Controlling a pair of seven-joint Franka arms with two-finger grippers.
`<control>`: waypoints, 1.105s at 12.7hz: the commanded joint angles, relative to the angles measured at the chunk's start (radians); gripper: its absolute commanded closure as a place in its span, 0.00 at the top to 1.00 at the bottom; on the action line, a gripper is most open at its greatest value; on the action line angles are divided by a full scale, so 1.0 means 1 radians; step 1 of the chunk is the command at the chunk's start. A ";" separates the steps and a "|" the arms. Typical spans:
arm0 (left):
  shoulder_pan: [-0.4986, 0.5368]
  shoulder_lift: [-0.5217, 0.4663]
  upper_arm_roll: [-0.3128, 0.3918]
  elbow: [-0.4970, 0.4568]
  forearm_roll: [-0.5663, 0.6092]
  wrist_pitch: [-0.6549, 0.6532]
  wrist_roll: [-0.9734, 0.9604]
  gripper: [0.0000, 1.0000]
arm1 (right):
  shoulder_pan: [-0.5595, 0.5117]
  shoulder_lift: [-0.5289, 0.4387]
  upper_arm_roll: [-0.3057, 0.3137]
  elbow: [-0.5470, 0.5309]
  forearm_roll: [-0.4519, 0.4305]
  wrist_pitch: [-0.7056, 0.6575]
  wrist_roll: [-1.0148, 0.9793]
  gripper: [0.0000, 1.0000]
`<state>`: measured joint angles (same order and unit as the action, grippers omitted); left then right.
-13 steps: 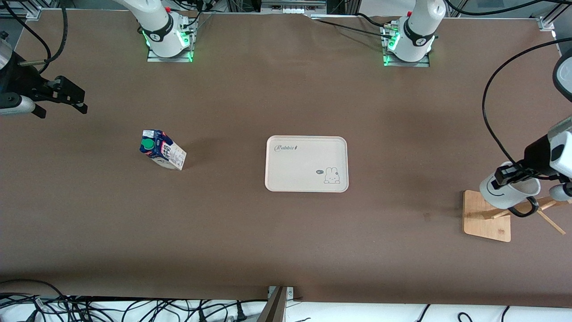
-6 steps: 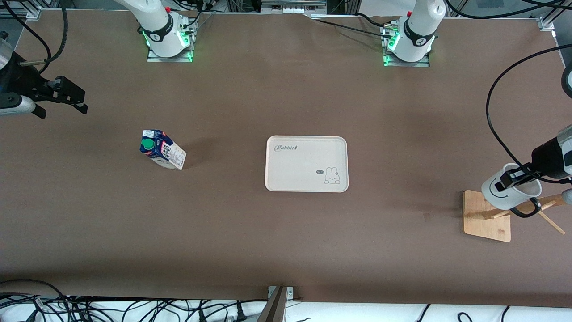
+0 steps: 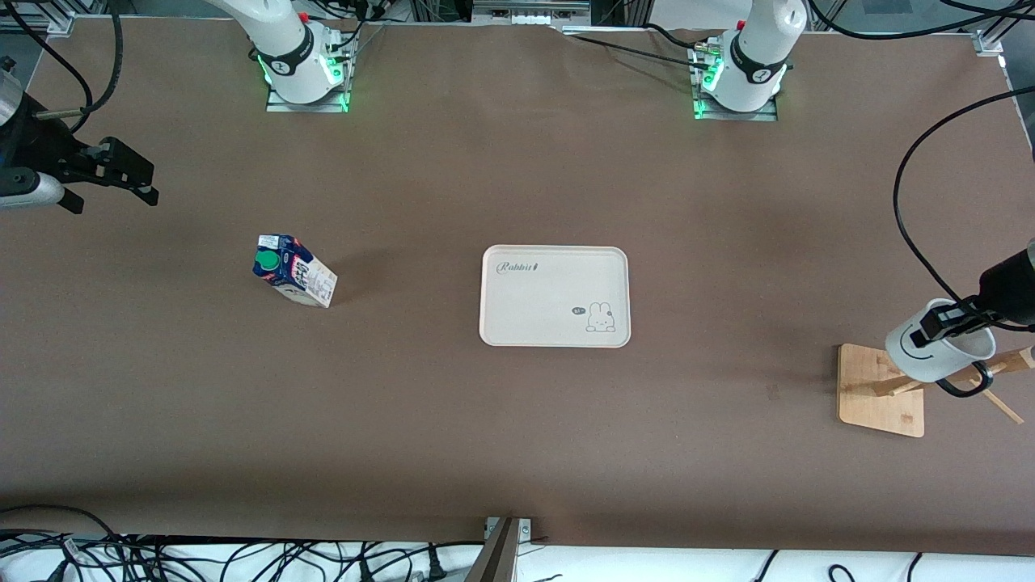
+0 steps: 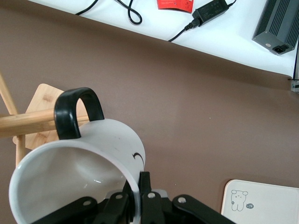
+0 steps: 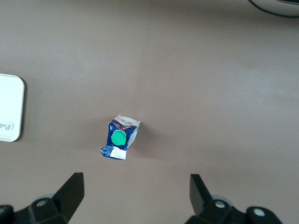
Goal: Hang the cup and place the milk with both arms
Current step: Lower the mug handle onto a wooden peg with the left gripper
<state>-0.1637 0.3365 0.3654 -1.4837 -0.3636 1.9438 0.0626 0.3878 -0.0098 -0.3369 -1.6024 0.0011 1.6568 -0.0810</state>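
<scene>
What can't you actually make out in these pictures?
- Front view: the cup covers the rack peg, so whether its handle is hooked on is unclear.
- Left wrist view: the left gripper is cut by the edge.
- Front view: print on the milk is too small.
- Tray lettering, partly legible.

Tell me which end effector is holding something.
The left end effector, over the wooden rack, is shut on the white cup's rim. The right end effector waits open and empty.

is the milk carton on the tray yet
No, the milk stands on the bare table toward the right arm's end, apart from the tray, which holds nothing.
</scene>
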 commanded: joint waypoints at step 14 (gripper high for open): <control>-0.003 0.004 0.072 0.002 -0.115 -0.022 0.146 1.00 | -0.004 0.004 0.006 0.021 -0.015 -0.020 -0.005 1.00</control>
<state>-0.1639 0.3460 0.4284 -1.4841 -0.4546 1.9413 0.1759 0.3878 -0.0098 -0.3368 -1.6024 0.0011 1.6567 -0.0810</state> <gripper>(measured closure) 0.661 0.000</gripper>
